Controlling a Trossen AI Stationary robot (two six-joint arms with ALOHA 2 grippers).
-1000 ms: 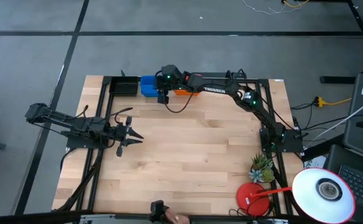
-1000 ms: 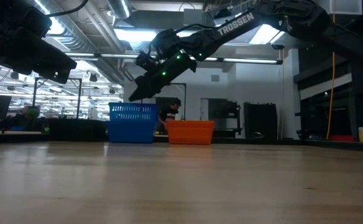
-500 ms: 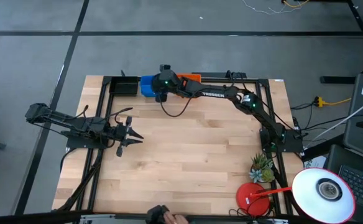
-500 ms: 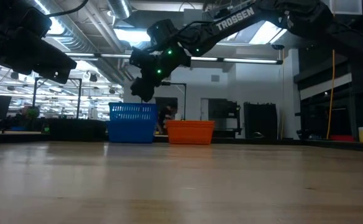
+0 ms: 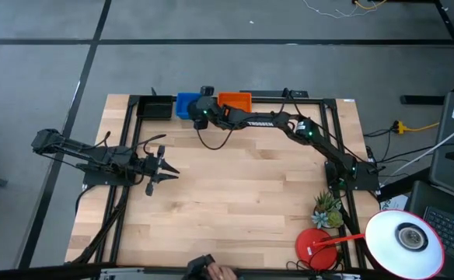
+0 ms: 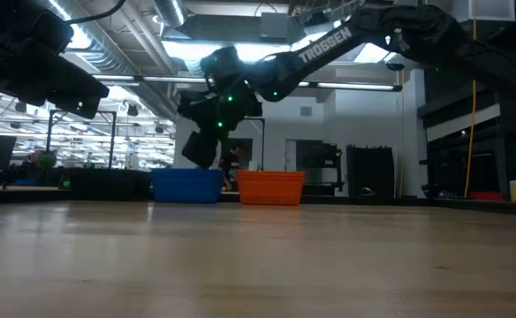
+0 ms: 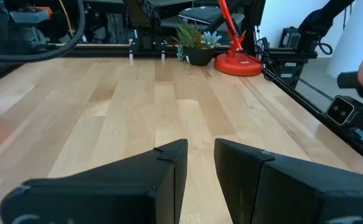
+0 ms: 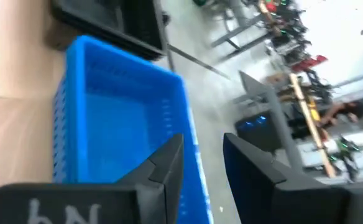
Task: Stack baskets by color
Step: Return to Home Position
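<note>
**Step in hand.** Judged from the layout, sorting is finished and the active step is the return of the right arm to its rest pose. On the counter [image 5: 242, 194], three colour groups stand in a row along the far edge: the black basket [image 5: 155, 108], the blue basket [image 5: 185, 105] just beside it, and the orange basket [image 5: 235, 99] farther along. From above each colour shows as a single footprint. How many baskets are nested in each cannot be told.

**Right arm.** The arm is stretched along the far edge. The right gripper [image 5: 198, 117] hangs above the near side of the blue basket and clear of it; the low view shows it raised above that basket's rim. In the right wrist view the jaws sit close together with only a narrow gap. Nothing is between them, and the blue basket interior lies open beyond.

**Left arm.** The left gripper [image 5: 165, 168] waits at the left side of the counter, well apart from the baskets. Its jaws are drawn nearly together and hold nothing.

**Next move.** The right arm should lift, then fold back toward its base at the right edge, near the plant [image 5: 328, 208]. The lift should come first, so that the wrist clears the blue and orange rims before it swings. Contact with either stack could push it off the row.
</note>
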